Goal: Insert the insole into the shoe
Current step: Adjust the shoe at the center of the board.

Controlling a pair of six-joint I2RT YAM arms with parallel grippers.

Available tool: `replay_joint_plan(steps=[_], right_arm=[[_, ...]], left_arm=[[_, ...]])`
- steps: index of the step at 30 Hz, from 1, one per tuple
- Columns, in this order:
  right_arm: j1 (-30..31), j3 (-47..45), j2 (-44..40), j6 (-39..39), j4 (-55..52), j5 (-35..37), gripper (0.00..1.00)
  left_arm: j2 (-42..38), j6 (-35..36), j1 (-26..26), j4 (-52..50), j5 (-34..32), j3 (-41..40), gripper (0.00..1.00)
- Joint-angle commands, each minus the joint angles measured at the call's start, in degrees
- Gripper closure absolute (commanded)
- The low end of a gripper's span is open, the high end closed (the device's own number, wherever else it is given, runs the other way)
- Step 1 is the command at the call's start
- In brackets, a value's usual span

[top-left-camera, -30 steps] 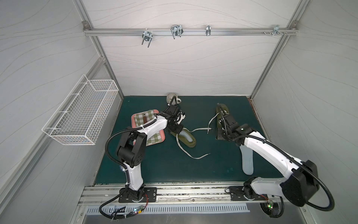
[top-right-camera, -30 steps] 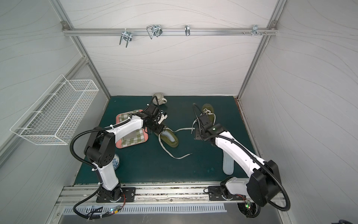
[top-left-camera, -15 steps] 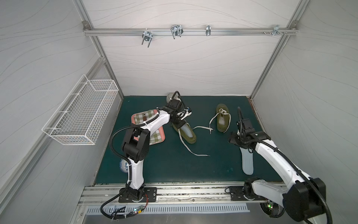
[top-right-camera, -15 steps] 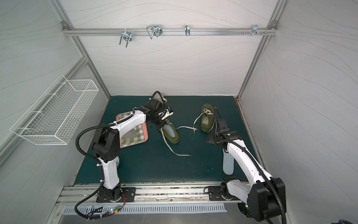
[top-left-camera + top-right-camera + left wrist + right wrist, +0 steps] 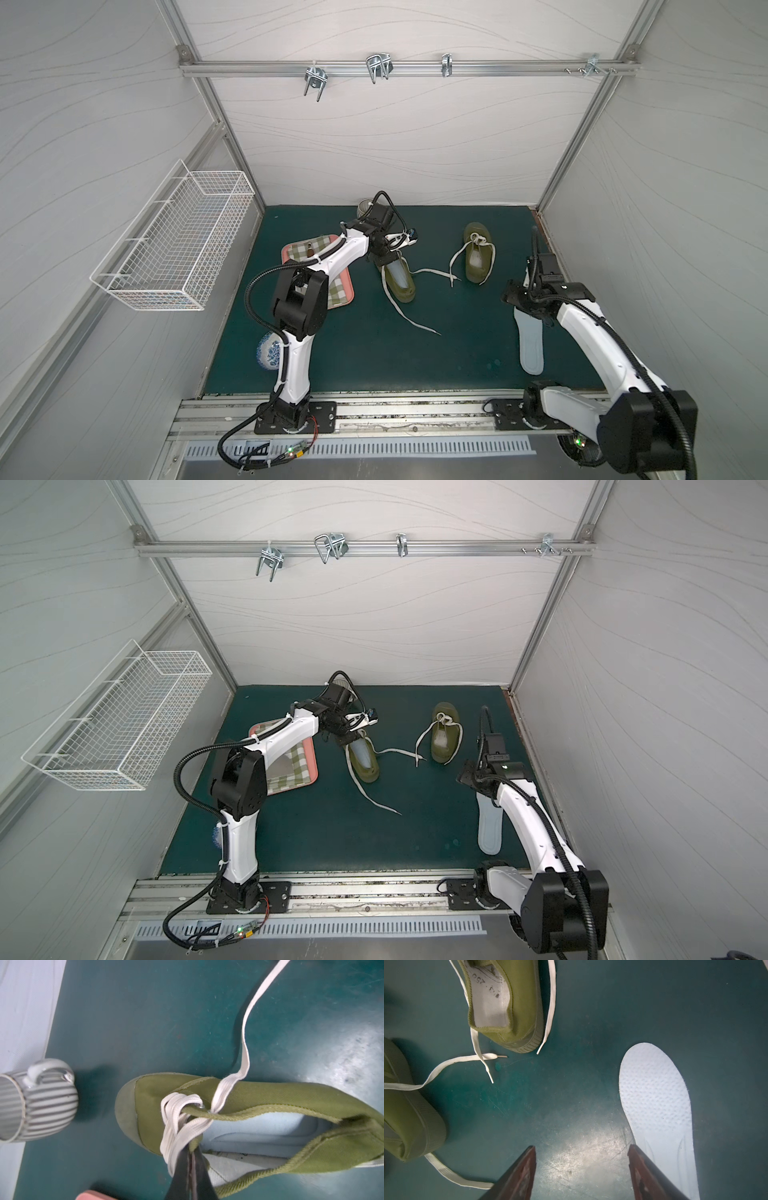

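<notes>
Two olive green shoes lie on the mat. The left shoe (image 5: pixel 400 279) (image 5: pixel 365 762) (image 5: pixel 259 1093) has a pale blue insole (image 5: pixel 270 1128) lying inside it. My left gripper (image 5: pixel 384 259) (image 5: pixel 192 1152) is shut on this shoe's opening edge, beside the bunched white laces. The right shoe (image 5: pixel 478 259) (image 5: pixel 445 737) (image 5: pixel 508 1001) stands free and shows only its white lining. A second, loose insole (image 5: pixel 530 345) (image 5: pixel 488 829) (image 5: pixel 658 1109) lies flat near the right wall. My right gripper (image 5: pixel 519 299) (image 5: pixel 581 1151) hovers open over the mat beside that insole's far end, holding nothing.
A pink tray (image 5: pixel 286 254) with a checked cloth lies left of the shoes. A striped mug (image 5: pixel 365 206) (image 5: pixel 37 1101) stands at the back wall close to the left shoe's toe. A blue-patterned bowl (image 5: pixel 269 351) sits behind the left arm. Loose laces (image 5: pixel 411 320) trail across the mat.
My right gripper has left the right shoe, pulled back toward the front right and opened wider over the loose insole. The left gripper stays shut on the left shoe.
</notes>
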Motion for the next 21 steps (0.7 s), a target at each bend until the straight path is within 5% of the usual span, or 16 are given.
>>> replay_joint_plan(steps=[1, 6, 12, 21], right_arm=[[-1.8, 1.0, -0.1, -1.7, -1.6, -0.5, 0.28], [-5.0, 0.7, 1.1, -3.4, -1.8, -1.1, 0.27], [-9.0, -0.6, 1.9, -3.9, -0.5, -2.2, 0.25], [-17.2, -0.7, 9.7, -4.1, 1.0, -4.2, 0.24]], left_arm=[[2.4, 3.8, 0.6, 1.1, 2.7, 5.3, 1.0], [4.2, 1.6, 0.7, 1.4, 4.8, 10.3, 0.96], [3.1, -3.7, 0.7, 1.1, 5.7, 10.0, 0.69], [-11.8, -18.8, 1.1, 15.3, 6.4, -4.3, 0.32]])
